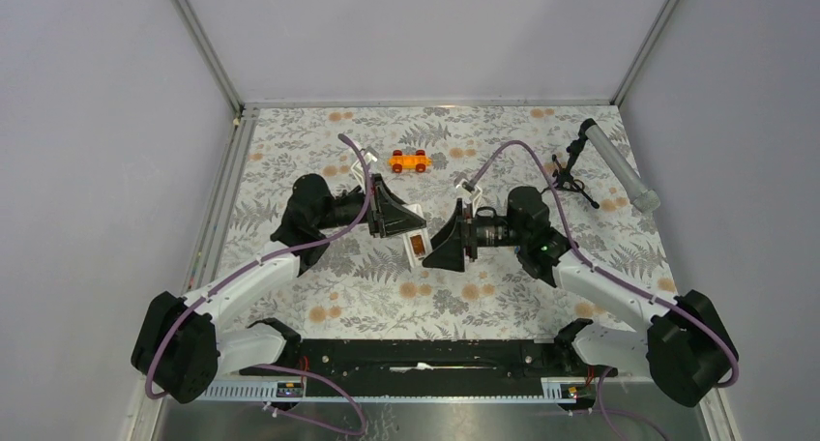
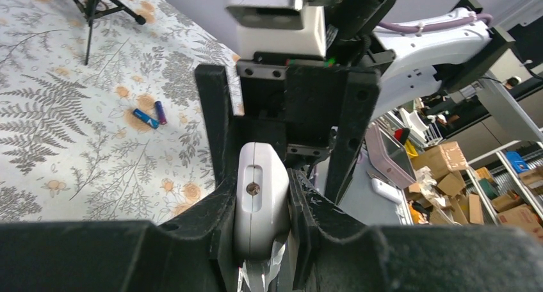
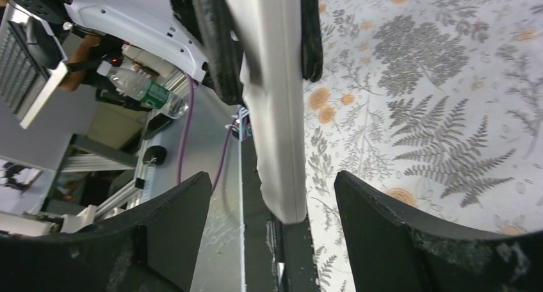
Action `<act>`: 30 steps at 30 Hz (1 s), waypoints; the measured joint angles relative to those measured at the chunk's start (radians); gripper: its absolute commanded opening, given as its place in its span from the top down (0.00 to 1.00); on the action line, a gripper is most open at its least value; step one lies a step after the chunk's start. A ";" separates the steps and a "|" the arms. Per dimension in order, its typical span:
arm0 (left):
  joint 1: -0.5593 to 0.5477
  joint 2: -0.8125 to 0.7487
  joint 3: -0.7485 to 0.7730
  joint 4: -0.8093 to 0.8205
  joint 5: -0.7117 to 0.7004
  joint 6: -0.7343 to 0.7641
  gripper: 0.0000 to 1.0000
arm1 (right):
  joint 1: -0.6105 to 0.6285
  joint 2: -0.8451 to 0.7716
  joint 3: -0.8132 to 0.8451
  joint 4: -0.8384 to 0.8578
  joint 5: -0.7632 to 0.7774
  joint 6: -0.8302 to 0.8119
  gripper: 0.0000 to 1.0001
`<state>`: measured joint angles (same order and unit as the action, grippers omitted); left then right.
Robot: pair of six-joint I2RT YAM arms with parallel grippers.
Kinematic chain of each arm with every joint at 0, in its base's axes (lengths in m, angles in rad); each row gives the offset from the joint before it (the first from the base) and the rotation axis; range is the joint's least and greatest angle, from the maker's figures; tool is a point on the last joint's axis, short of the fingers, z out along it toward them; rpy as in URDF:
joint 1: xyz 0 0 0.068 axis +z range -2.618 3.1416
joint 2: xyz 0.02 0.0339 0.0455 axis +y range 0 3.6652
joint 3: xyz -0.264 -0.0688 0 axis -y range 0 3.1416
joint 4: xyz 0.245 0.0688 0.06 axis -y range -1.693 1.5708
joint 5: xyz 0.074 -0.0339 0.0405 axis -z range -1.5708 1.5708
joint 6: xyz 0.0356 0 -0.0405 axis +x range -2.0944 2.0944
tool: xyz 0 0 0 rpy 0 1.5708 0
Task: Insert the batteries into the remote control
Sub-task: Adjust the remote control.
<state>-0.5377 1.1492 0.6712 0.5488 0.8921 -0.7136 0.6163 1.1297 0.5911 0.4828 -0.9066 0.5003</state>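
Note:
My left gripper (image 1: 404, 226) is shut on the white remote control (image 1: 418, 246) and holds it above the table's middle. In the left wrist view the remote (image 2: 259, 193) sits on edge between the pads, its seam and a small screw facing the camera. My right gripper (image 1: 451, 240) faces it, open. In the right wrist view the remote's free end (image 3: 276, 125) hangs between the spread fingers (image 3: 378, 221) without touching them. Two batteries (image 2: 150, 116), one blue and one purple, lie side by side on the cloth in the left wrist view. They are hidden in the top view.
An orange toy car (image 1: 409, 161) stands at the back middle. A grey tube on a black tripod (image 1: 619, 165) stands at the back right, and its legs show in the left wrist view (image 2: 96, 0). The floral cloth (image 1: 367, 286) covers the table.

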 measured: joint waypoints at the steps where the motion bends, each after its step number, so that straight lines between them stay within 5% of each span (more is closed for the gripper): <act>1: -0.001 0.000 0.000 0.010 0.006 -0.012 0.93 | 0.013 0.017 0.008 0.008 -0.005 0.011 0.30; 6: -0.001 -0.005 0.000 0.060 0.009 -0.073 0.83 | 0.051 0.085 0.017 0.162 -0.004 0.138 0.61; 9: -0.001 -0.021 0.000 0.069 0.004 -0.099 0.60 | 0.055 0.095 0.013 0.243 0.022 0.209 0.74; 12: 0.000 -0.034 0.000 0.067 -0.010 -0.109 0.51 | 0.060 0.096 0.011 0.299 0.035 0.254 0.76; 23: -0.004 -0.062 -0.014 0.132 -0.084 -0.217 0.47 | 0.061 0.094 0.000 0.369 0.085 0.337 0.76; 26: -0.004 -0.062 -0.014 0.121 -0.103 -0.214 0.59 | 0.061 0.095 0.000 0.367 0.076 0.344 0.76; 30: -0.004 -0.063 -0.014 0.082 -0.122 -0.199 1.00 | 0.061 0.095 0.000 0.365 0.072 0.343 0.71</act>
<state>-0.5419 1.0863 0.6571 0.6312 0.7696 -0.9123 0.6769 1.2243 0.5907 0.8478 -0.8341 0.8433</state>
